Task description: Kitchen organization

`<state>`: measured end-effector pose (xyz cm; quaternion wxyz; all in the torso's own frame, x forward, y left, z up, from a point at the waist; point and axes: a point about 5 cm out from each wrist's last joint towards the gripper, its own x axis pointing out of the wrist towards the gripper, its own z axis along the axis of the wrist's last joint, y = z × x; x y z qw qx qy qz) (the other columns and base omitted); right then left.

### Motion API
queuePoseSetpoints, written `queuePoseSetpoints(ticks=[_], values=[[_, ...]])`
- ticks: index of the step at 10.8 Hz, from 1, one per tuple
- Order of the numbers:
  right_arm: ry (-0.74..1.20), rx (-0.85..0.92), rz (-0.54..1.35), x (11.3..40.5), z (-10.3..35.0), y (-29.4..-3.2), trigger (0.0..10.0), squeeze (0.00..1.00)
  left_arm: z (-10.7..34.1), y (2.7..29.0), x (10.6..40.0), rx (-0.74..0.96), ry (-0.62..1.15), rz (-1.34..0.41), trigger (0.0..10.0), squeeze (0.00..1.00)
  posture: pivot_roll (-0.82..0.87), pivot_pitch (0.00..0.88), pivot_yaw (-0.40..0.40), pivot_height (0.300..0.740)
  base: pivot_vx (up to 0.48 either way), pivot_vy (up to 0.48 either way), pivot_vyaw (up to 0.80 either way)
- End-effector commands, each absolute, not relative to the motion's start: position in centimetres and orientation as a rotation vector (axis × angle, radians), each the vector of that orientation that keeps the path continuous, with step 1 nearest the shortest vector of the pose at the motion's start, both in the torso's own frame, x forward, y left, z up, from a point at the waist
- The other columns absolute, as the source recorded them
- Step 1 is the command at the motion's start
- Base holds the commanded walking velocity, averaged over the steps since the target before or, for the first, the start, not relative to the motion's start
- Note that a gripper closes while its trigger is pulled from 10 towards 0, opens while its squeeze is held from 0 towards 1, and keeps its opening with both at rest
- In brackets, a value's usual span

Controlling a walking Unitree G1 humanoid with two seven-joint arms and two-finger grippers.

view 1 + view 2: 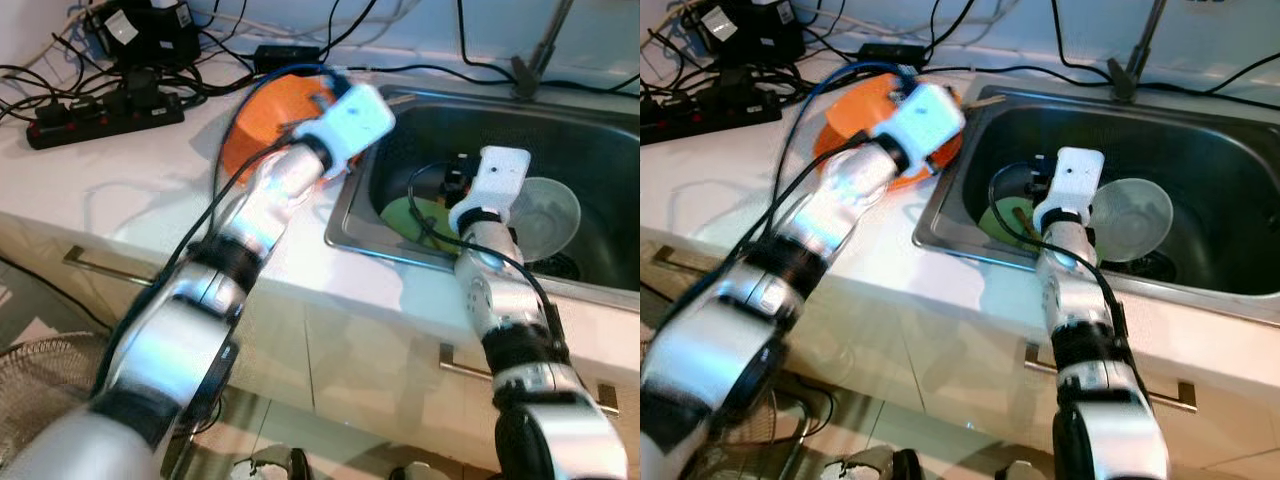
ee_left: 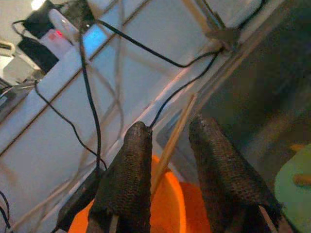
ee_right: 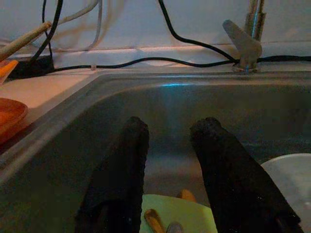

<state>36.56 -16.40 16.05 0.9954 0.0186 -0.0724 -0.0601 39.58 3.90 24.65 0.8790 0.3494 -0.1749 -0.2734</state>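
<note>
- Chopstick (image 2: 175, 138) is the thing in play: a thin pale wooden stick, running right up between the left gripper (image 2: 167, 141) fingers, which sit narrowly apart around it. Can't honestly tell if they're pinching it or just flanking it.
- Under that gripper sits an orange bowl (image 1: 845, 115), bright and glossy, resting on the counter just beside the sink's corner. The stick's far tip pokes out past the fingers toward the sink rim (image 1: 985, 100).
- Right gripper (image 3: 167, 145) hangs inside the steel sink (image 1: 600, 160), fingers parted a fair bit with nothing between them.
- Just below those fingers there's a light green plate (image 3: 180, 211) with a couple of small brownish bits lying on it, too close and blurry to name.
- Right beside that gripper, on its outer side, a clear whitish bowl (image 1: 545, 215) leans tilted in the basin, near the dark drain.
- Faucet base (image 3: 243, 41) stands on the far rim of the sink, beyond the right gripper.
- Counter (image 1: 130, 190) is plain white, with a light wall behind it.
- Black cables (image 1: 230, 60) sprawl all over the back of the counter, plus a black power strip (image 1: 100, 115) off to the left gripper's outer side.
- Cabinet fronts below are pale with metal bar handles (image 1: 1180, 395).
</note>
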Motion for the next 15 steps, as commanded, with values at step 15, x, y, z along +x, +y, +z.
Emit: queuePoseSetpoints(ticks=[15], values=[[-0.298, 0.016, -0.071, 32.6, 22.8, -17.1, 10.0, 0.0, 26.7, 2.0, 40.3, 0.763, -0.415, -0.481, 10.0, 0.0, -0.15, 0.212, 0.061, 0.74, 0.0, 0.0, 0.0]])
